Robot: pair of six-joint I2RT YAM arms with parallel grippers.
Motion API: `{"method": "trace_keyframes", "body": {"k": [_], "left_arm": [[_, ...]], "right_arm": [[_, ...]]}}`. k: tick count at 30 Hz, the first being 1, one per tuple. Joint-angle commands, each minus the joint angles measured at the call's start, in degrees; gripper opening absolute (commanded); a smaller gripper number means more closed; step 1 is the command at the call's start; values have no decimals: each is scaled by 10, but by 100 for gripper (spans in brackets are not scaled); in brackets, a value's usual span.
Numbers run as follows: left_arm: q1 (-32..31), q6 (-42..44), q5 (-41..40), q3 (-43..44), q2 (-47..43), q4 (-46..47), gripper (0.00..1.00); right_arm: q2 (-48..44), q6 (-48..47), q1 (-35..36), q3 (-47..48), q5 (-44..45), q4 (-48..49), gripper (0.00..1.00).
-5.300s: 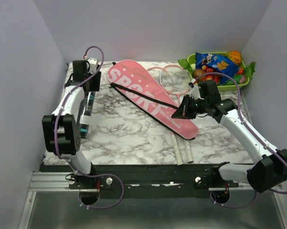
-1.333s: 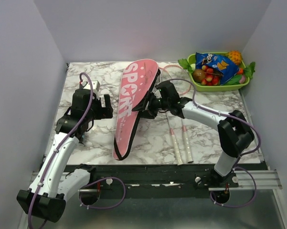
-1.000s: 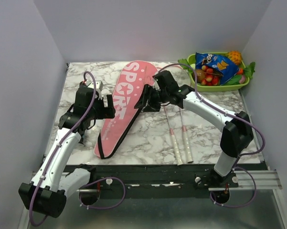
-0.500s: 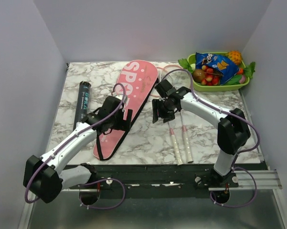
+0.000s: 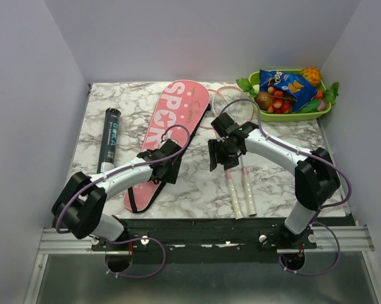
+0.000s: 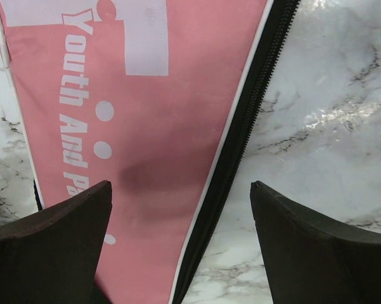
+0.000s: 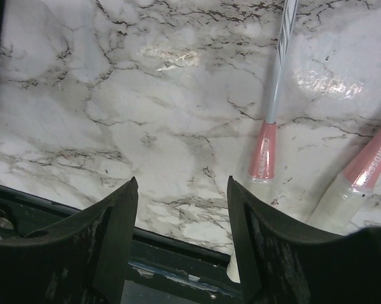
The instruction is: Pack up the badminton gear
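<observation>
bag point(image 6: 146, 126) under L claw point(image 6: 180, 190), prob. no contact

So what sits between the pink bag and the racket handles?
The right gripper, open, hangs there over the marble table, touching neither the bag nor the handles. The top view shows it; the right wrist view shows bare marble beneath.

"SPO", "Youth And" on racket bag point(image 5: 177, 114)

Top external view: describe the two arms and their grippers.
The left arm and right arm have white tubular links with chunky black joint housings. A thin purple cable loops along each. The left gripper and right gripper are black, with two broad matte fingers.
</observation>
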Motion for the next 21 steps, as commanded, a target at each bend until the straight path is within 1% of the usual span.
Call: {"method": "trace_keyframes", "body": {"k": [1, 4, 10, 11, 13, 14, 16, 17, 19, 20, 21], "left_arm": [[-5, -11, -43, 4, 28, 21, 93], [-6, -13, -38, 5, 41, 26, 90], [-6, -14, -29, 4, 52, 29, 72], [-6, -14, -28, 3, 51, 29, 66], [-6, -14, -27, 1, 52, 30, 62], [-6, -14, -27, 0, 52, 30, 57], [-6, -15, -23, -2, 57, 31, 51], [-6, -15, -21, -5, 59, 30, 45], [-6, -17, -16, -8, 62, 34, 38], [-6, -17, -15, -7, 63, 33, 31], [-6, -17, -13, -7, 66, 33, 28]], "right_arm": [[-21, 1, -1, -14, 6, 12, 65], [-21, 3, 0, -18, 2, 14, 65], [-18, 2, -1, -19, -4, 17, 63], [-17, 2, -1, -20, -4, 18, 63], [-14, 2, -1, -22, -7, 20, 63], [-14, 2, -1, -22, -8, 21, 62], [-10, 2, -1, -23, -10, 22, 62], [-10, 2, -1, -25, -11, 23, 62], [-10, 2, -1, -28, -13, 27, 61], [-10, 3, -1, -31, -13, 28, 61], [-10, 4, -1, -33, -14, 28, 61]]}}
